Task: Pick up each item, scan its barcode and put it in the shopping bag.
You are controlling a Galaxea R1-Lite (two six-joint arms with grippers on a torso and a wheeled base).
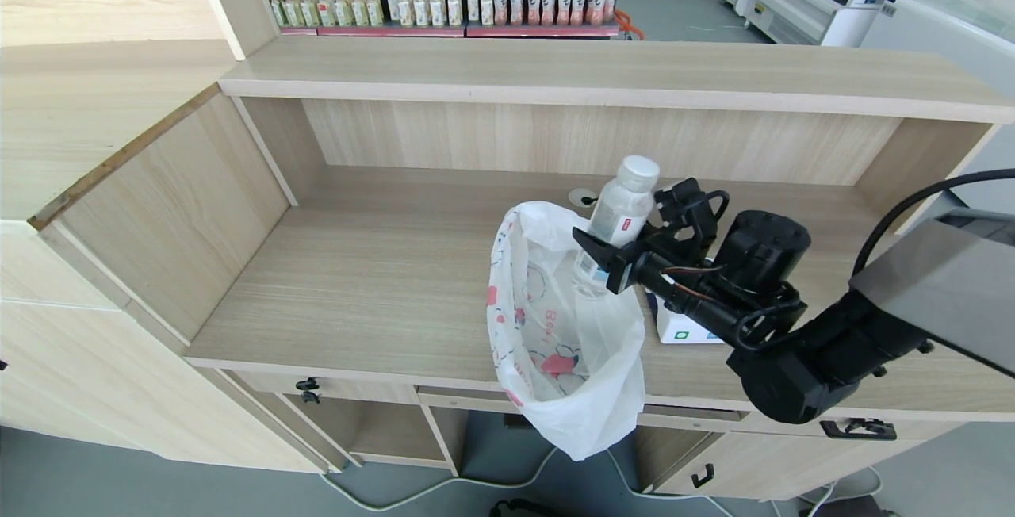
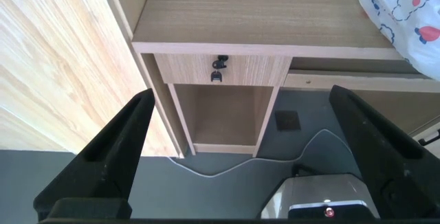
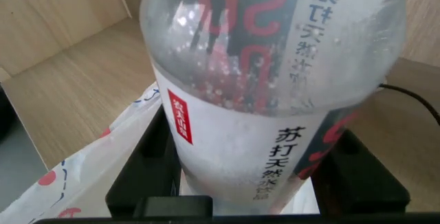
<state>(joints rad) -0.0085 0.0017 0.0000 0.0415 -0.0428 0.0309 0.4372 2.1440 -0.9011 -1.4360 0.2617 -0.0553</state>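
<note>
Beware top-heavy tipping past limp shopping bag (image 1: 571, 342) at 1 o'clock rim, with soda water bottle (image 1: 626, 200) pinched low in right gripper (image 1: 626, 243) jaws and left gripper (image 2: 242, 97) jaws spread.

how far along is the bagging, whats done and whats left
Nothing clearly shows inside the shopping bag yet. In hand: the right end effector grips the bottle above the bag's open mouth. Left: dropping it in.
</note>
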